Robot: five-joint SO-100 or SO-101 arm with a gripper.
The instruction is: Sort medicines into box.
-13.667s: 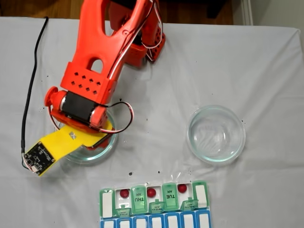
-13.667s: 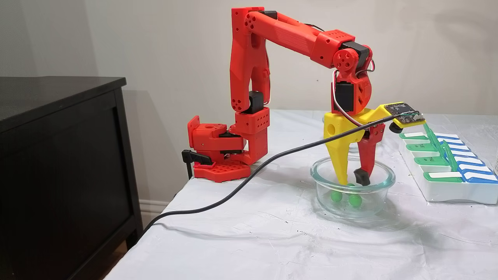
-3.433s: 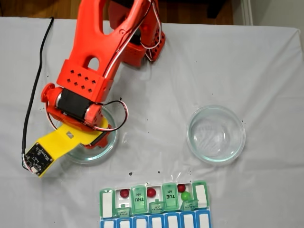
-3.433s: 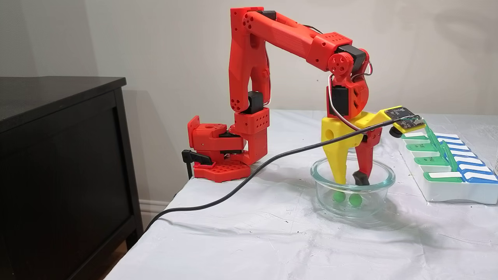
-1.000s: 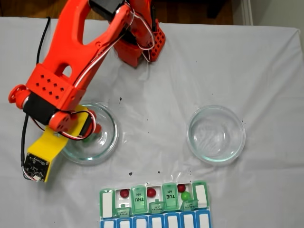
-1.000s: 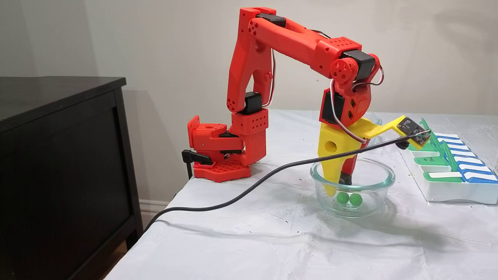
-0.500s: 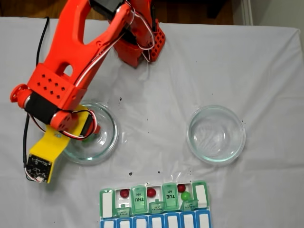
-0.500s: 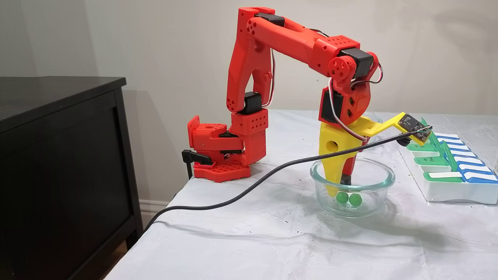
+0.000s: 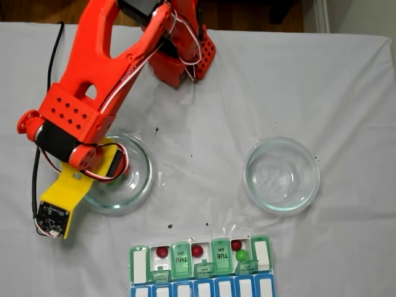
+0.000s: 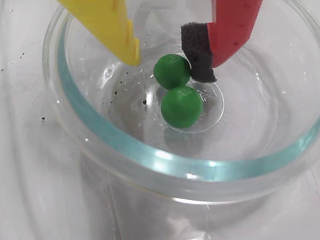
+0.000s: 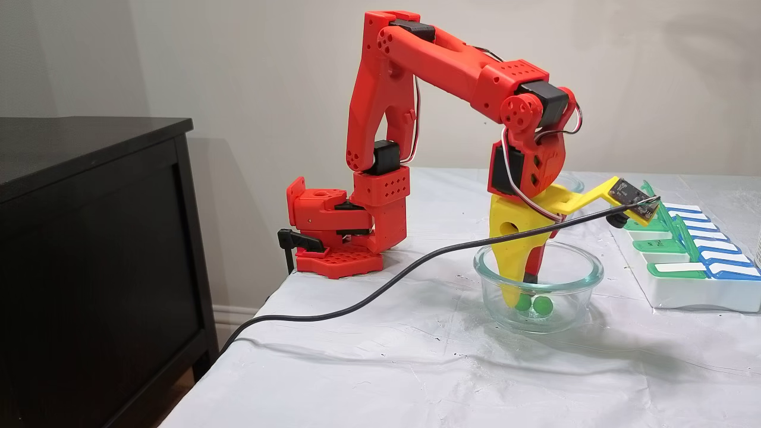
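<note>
A: Wrist view is giving the clearest read. The pincer (image 10: pixel 167 60) is reaching down into the left glass dish (image 10: pixel 100 135), its jaws standing partly apart and bracketing the farther green ball (image 10: pixel 171 71). The red finger's black pad (image 10: pixel 197 50) is touching that ball; the yellow fingertip (image 10: pixel 131 54) is sitting just beside it, not yet pressing.

B: And the second green ball (image 10: pixel 182 106)?

A: It is resting against the first, nearer the camera, at the centre of the dish floor. Nothing is being gripped yet.

B: How is the box looking?

A: In a fixed view from above, the pill organizer (image 9: pixel 141 265) is lying at the near edge of the surface (image 9: pixel 346 86), with three dark red balls (image 9: pixel 162 252) sitting in separate open compartments and one green ball (image 9: pixel 241 255) sharing the rightmost of those. The other glass dish (image 9: pixel 281 175) is holding nothing that I can see.

B: So which step is this?

A: I am judging it as the grasp of another green ball, with two green ones left to sort. The next move is calling for the jaws to close squarely on the farther ball without nudging its neighbour, then a clean lift over the dish rim toward the organizer. A round ball could easily be squirting out sideways if the fingers are meeting it off-centre.
</note>
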